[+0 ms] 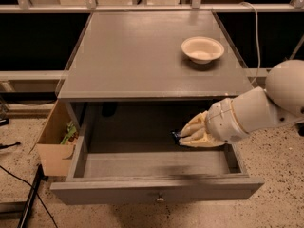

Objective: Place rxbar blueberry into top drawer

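The top drawer (156,188) of the grey table stands pulled open toward me, its front panel with a small round knob (159,199) at the bottom. My gripper (192,136) reaches in from the right and is low inside the drawer, over its right half. Its cream fingers (197,131) are closed around the rxbar blueberry (176,137). Only a dark navy end of the bar pokes out to the left of the fingers; the rest is hidden. I cannot tell whether the bar touches the drawer floor.
A cream round bowl (202,49) sits on the table top (142,51) at the back right. A tan cardboard box (57,141) with items stands on the floor left of the drawer. A white cable (256,32) hangs right of the table.
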{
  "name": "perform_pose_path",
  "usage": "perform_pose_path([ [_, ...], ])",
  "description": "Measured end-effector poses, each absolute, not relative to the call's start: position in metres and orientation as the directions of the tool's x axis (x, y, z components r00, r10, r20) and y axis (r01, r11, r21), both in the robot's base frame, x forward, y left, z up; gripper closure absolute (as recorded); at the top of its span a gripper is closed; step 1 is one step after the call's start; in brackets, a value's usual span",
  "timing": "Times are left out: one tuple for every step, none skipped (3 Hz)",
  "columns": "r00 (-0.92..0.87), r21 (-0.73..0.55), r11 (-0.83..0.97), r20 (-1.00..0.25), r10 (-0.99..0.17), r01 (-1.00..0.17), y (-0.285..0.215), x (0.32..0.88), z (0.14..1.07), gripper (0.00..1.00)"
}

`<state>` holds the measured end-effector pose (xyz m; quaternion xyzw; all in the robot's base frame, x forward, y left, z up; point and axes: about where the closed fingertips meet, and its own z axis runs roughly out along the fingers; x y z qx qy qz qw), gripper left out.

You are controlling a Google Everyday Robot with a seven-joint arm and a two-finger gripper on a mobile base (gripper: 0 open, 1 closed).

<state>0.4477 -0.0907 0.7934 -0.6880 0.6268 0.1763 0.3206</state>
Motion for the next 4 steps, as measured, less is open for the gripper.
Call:
perform_pose_path([
  [0.201,-0.248,-0.048,-0.640,-0.742,-0.968,-0.085,0.450,0.781,1.00],
  [0.256,-0.283,-0.087,-0.641,-0.724,-0.955,-0.073,0.460,0.757,1.00],
  [0.305,-0.320,-0.114,-0.649,-0.697,-0.940,-0.067,0.473,0.729,1.00],
  [0.368,-0.369,-0.152,-0.633,-0.681,-0.917,-0.062,0.488,0.696,1.00],
])
